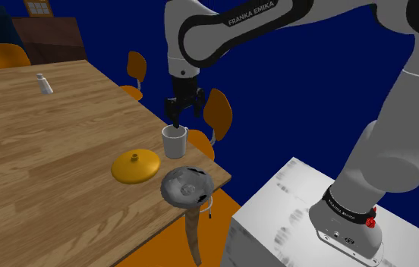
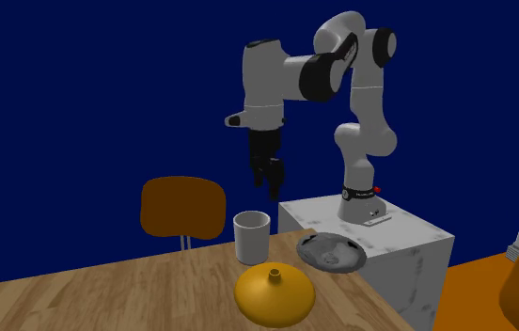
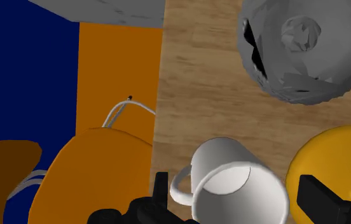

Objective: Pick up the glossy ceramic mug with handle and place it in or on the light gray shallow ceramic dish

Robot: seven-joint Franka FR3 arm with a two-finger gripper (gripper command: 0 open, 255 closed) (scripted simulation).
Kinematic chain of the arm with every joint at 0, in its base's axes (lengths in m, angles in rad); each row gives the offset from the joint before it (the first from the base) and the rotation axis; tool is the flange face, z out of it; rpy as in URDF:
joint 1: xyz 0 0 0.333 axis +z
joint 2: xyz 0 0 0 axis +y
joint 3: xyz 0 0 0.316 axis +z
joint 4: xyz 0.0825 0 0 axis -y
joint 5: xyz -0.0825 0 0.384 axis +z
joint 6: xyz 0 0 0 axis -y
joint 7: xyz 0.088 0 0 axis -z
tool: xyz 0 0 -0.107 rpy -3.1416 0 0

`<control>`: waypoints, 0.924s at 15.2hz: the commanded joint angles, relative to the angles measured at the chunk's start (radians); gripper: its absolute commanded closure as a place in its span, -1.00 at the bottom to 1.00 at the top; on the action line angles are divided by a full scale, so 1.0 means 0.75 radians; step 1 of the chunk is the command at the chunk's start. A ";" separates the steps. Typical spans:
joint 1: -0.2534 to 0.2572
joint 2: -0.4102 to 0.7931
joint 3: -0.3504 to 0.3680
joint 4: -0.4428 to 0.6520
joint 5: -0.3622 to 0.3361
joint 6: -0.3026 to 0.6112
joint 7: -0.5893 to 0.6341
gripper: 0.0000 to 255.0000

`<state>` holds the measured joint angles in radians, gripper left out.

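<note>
Gripper (image 1: 186, 117) hangs just above centre in the shoulder view, pointing down over the white mug (image 1: 174, 141). Fingers are spread wide and hold nothing. In the wrist view the gripper (image 3: 241, 198) has one black finger (image 3: 161, 189) outside the mug's handle and the other on the far side of the rim, neither touching the mug (image 3: 231, 188). The second exterior view shows a clear gap between the gripper (image 2: 269, 185) and the mug (image 2: 252, 235) below it. The mug stands upright, mouth open upward, on the wooden table (image 1: 48, 167) close to its edge, handle toward that edge. The grey shallow dish (image 1: 187, 186) lies at the table's corner, lower right of the mug in the shoulder view, near it but apart. A yellow domed lid (image 1: 136, 165) with a knob sits lower left of the mug. An orange chair (image 1: 217, 114) stands behind the gripper.
</note>
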<state>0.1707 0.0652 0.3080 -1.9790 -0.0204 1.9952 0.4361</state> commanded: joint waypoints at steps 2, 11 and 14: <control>0.039 0.160 0.020 0.134 -0.073 0.009 0.060 -1.00; 0.107 0.392 0.020 0.273 -0.177 0.075 0.134 -1.00; 0.108 0.409 0.016 0.249 -0.185 0.115 0.139 -1.00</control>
<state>0.2513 0.3697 0.3207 -1.7854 -0.1576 2.0714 0.5384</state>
